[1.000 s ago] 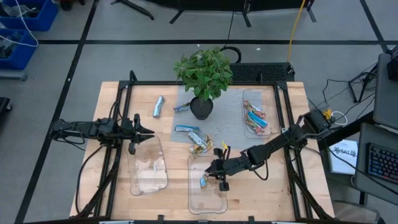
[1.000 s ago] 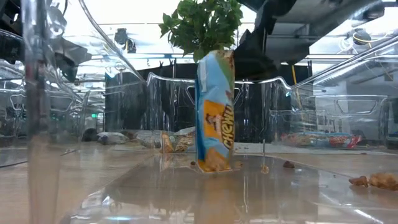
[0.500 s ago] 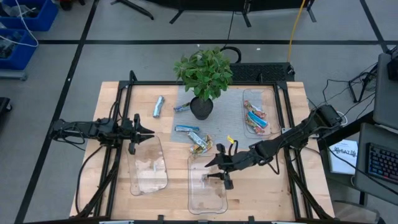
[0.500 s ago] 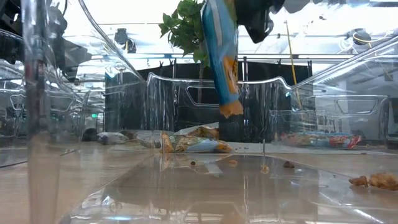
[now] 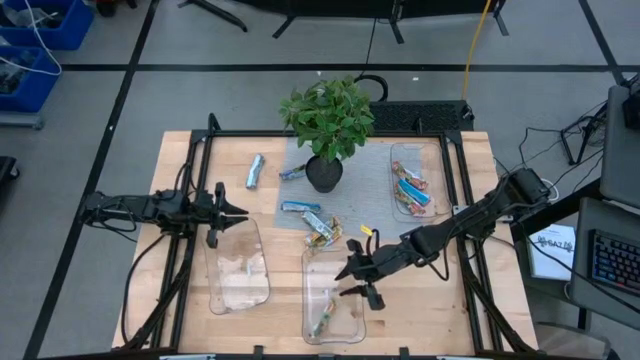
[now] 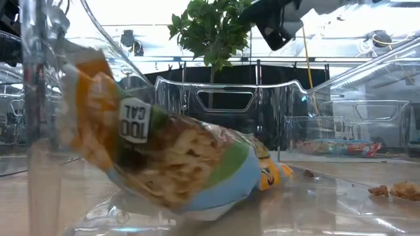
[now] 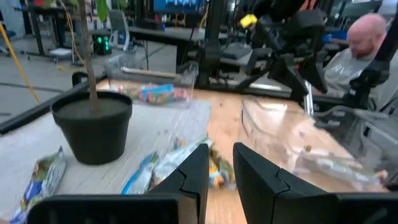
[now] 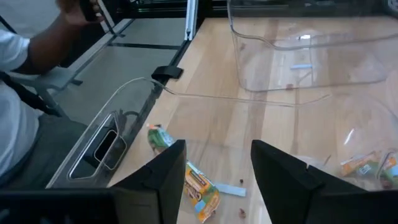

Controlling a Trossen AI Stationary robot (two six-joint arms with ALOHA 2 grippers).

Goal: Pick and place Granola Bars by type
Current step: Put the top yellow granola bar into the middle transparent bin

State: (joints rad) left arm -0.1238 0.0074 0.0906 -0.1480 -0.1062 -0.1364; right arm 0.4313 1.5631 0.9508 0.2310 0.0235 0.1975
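Note:
One granola bar (image 5: pixel 322 322), blue with green and orange, is tilted, one end up, in the middle clear tray (image 5: pixel 312 262), close to the lens in the low view (image 6: pixel 177 164). My right gripper (image 5: pixel 352 280) hangs open above that tray, the bar (image 8: pixel 199 186) below its fingers (image 8: pixel 163 180). Loose bars lie on the table: a silver one (image 5: pixel 256 170), blue ones (image 5: pixel 293 172) (image 5: pixel 298 207) and a small pile (image 5: pixel 322 230). More bars rest in the far right tray (image 5: pixel 410 188). My left gripper (image 5: pixel 240 213) waits by the left tray, open by a narrow gap (image 7: pixel 221 180).
A potted plant (image 5: pixel 328 125) stands on a grey mat at the table's far middle. The left clear tray (image 5: pixel 238 268) holds only crumbs. A black frame rail runs around the tabletop. A person sits past the table's right side (image 7: pixel 360 50).
My right gripper lifted the bar, which stood upright in the middle tray, clear of the tray floor, then opened and let go. The bar fell toward the tray's near end and is now tilted there, one end up. The gripper stays above the tray.

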